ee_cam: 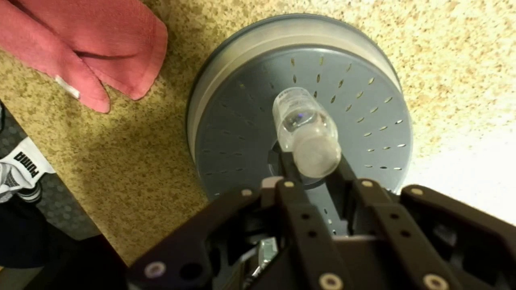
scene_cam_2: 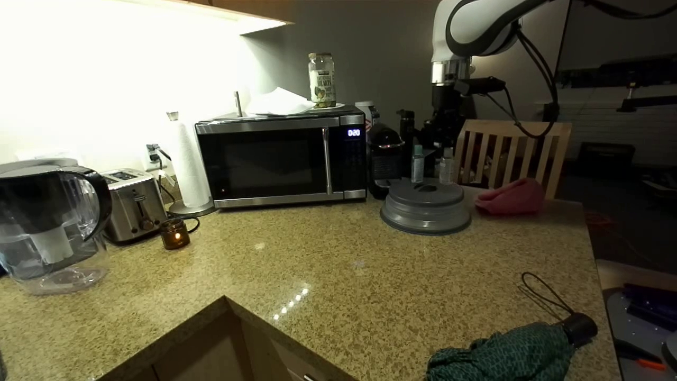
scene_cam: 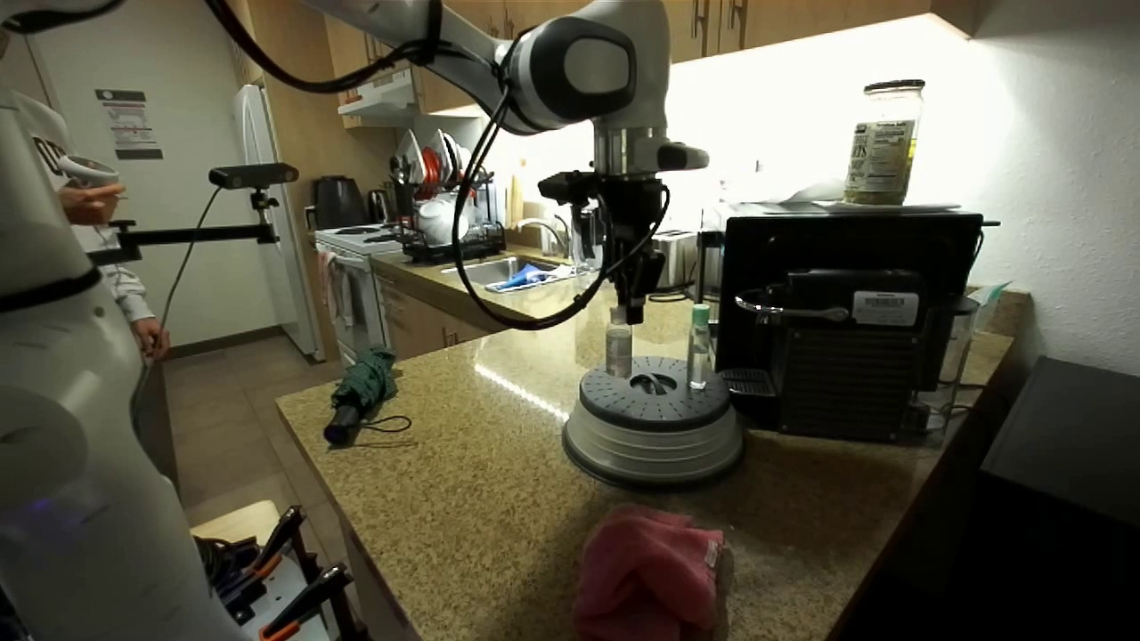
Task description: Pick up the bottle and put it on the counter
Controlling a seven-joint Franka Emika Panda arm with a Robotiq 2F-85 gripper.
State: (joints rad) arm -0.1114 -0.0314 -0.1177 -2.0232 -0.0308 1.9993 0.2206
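Note:
A clear bottle with a whitish cap [scene_cam: 618, 350] is over the round grey microwave cover [scene_cam: 655, 414]. It also shows in an exterior view [scene_cam_2: 447, 168] and in the wrist view [ee_cam: 298, 110]. My gripper [ee_cam: 315, 163] points down, with its fingers close on both sides of the cap. I cannot tell whether the base touches the cover. A second clear bottle, green-capped [scene_cam: 699, 352], stands on the cover beside it, and partly shows between the gripper links in the wrist view [ee_cam: 267, 249]. The speckled tan counter [scene_cam: 481, 499] surrounds the cover.
A pink cloth [scene_cam: 650, 574] lies near the cover. A green folded umbrella [scene_cam: 363, 392] lies at the counter's edge. A black coffee machine [scene_cam: 850, 356] and microwave [scene_cam_2: 280, 159] stand close behind the cover. A toaster [scene_cam_2: 136, 206], candle jar [scene_cam_2: 174, 234] and pitcher [scene_cam_2: 50, 222] stand farther along.

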